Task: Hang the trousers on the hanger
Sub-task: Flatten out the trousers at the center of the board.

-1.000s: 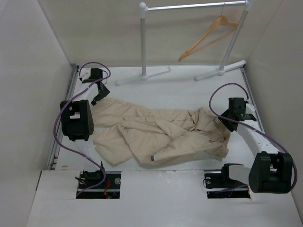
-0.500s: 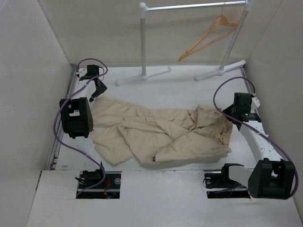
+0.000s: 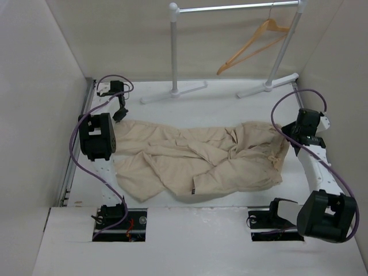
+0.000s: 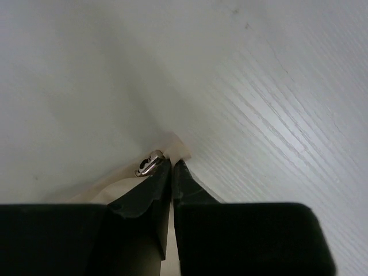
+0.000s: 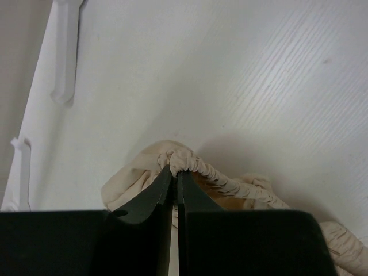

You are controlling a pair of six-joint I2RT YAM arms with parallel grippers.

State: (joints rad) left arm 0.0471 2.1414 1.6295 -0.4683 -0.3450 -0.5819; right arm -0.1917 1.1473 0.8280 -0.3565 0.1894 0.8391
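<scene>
both grippers are pinched onto the trousers (image 3: 201, 164), one at each end: the left gripper (image 4: 172, 163) has its jaws closed with hardly a gap on a cloth corner beside a small metal clasp (image 4: 148, 163), and the right gripper (image 5: 175, 171) is closed the same way on a gathered, elastic-looking edge. trousers lie spread but rumpled across the middle of the white table (image 3: 230, 106), stretched between the two arms, mostly resting on the surface. the wooden hanger (image 3: 253, 41) hangs tilted from the rail of the white rack (image 3: 173, 52) at the far right, well apart from the cloth, untouched. so i'd judge only the grasp is done; lifting the trousers and getting the legs over the crossbar is all left, early stage
</scene>
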